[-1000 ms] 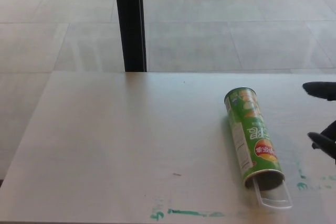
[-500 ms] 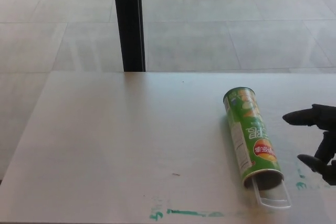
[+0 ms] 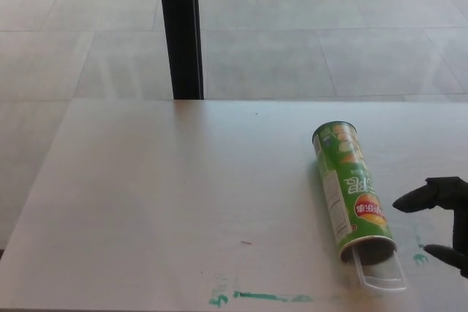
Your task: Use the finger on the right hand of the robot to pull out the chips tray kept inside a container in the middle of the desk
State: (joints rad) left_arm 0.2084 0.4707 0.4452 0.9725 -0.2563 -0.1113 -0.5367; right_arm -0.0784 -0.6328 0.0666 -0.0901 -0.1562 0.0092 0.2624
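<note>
Green cardboard is what we are logging first in the head view: the chips container [image 3: 353,191] is lying on its side on the pale desk [image 3: 146,202], closed end pointing away from us, open mouth facing the desk's near edge. Out of that mouth the clear chips tray [image 3: 382,273] is poking a short way, its lip resting on the desk just beyond the container's rim.

Against the picture from a second ago, we are seeing the right hand [image 3: 442,224] coming in lower and nearer the container; it was high at the picture's edge then. Now it is hovering just to the right of the container's open end, touching neither container nor tray. Its fingers [image 3: 411,201] are spread, one reaching toward the container, another lower down, level with the mouth. We are judging this as the approach step: the tray is not yet hooked, and the pull is all ahead.

Label reading: a red oval logo with yellow is showing near the mouth, with pale lettering upside down above it; we cannot make out the words. Green paint smears [image 3: 256,297] are marking the desk left of the tray.

No left hand is showing.
</note>
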